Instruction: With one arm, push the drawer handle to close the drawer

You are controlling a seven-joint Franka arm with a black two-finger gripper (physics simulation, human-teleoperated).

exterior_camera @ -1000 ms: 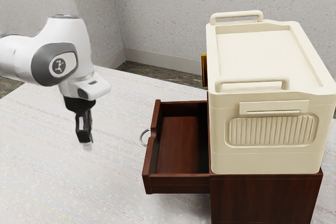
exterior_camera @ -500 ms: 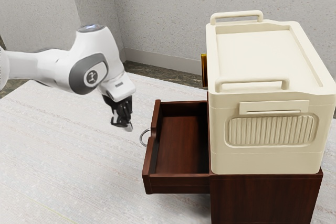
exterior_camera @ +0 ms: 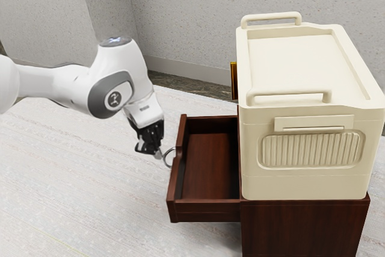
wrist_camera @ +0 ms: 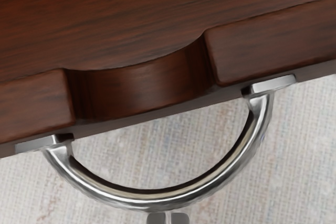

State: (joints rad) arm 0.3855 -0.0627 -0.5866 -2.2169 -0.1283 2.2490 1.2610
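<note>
The gripper (exterior_camera: 158, 154) is at the outer side of the drawer's ring handle (exterior_camera: 168, 159), its fingertips close together. In the wrist view the two tips of the gripper (wrist_camera: 168, 217) stand side by side with a hairline gap, against the outermost part of the curved metal handle (wrist_camera: 157, 200), nothing held between them. The dark red-brown drawer (exterior_camera: 207, 167) is pulled well out of its cabinet (exterior_camera: 301, 227), and its inside is bare. Its front panel (wrist_camera: 273, 43), with a scooped notch, lies beyond the handle.
A large cream box (exterior_camera: 310, 142) with two bar handles sits on top of the cabinet. A gold-coloured piece (exterior_camera: 234, 80) shows beside the box. The pale table (exterior_camera: 78, 191) extends around the arm's side of the drawer, and walls rise behind.
My hand has moved toward the exterior view's right and slightly down, reaching the handle. The drawer and its handle have shifted slightly inward, toward the cabinet.
</note>
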